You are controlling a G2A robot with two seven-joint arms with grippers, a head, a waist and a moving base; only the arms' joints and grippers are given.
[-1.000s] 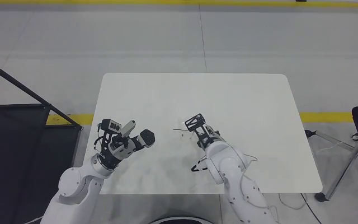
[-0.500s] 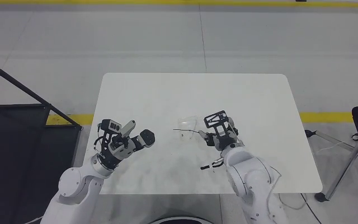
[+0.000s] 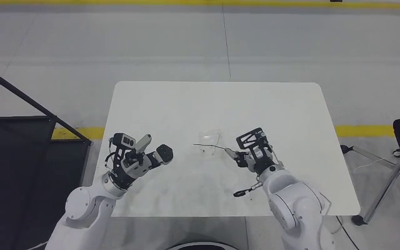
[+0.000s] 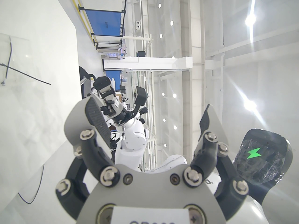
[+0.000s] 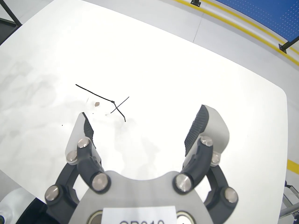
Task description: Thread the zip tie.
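At the left end of the white, round-cornered tabletop, the left gripper is raised and tipped upward, aimed across towards the other arm. Its two pale grey metal fingers, faced with black ribbed pads, are spread wide with nothing between them.

Near the middle of the table lies a faint patch of clear film. Its outline is so weak against the white surface that I can't make out its shape.

Across the film's middle the thin black plastic zip tie lies flat on the table, a slightly curved strap with a small square head partway along it. A second fine black strand crosses it close to the head. I can't tell whether that strand is the tie's own tail or a separate piece, and whether anything passes through the head is too fine to see.

Just beside it on the right is the right gripper, with the same grey fingers and ribbed black pads. It gapes wide and holds nothing. The tie lies ahead of its fingertips, apart from them.
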